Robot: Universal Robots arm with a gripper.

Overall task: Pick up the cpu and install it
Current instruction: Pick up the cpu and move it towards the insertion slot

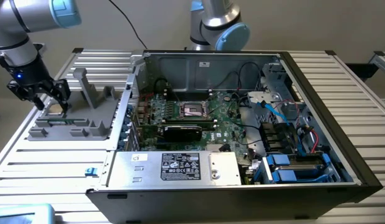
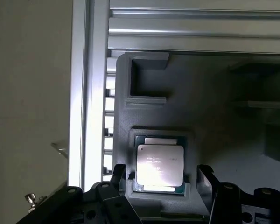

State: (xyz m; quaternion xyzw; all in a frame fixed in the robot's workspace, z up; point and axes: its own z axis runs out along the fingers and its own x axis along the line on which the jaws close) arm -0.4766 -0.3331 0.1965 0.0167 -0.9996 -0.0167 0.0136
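Note:
The cpu (image 2: 159,165), a small square chip with a shiny silver top, lies flat in a recess of the grey holder block (image 2: 214,140). My gripper (image 2: 161,176) hangs just above it, open, with one dark fingertip (image 2: 119,173) on each side of the chip and not touching it. In the exterior view, the gripper (image 1: 52,103) stands over the cpu (image 1: 55,111) on the holder (image 1: 71,123) at the exterior view's left. The black socket (image 1: 193,109) in its metal frame sits on the green motherboard inside the open computer case (image 1: 317,107).
A black graphics card (image 1: 183,130) lies just in front of the socket. The power supply box (image 1: 173,167) and blue drive bays (image 1: 298,168) fill the near side of the case. Upright grey posts (image 1: 86,88) rise from the holder. A second arm (image 1: 217,23) stands behind the case.

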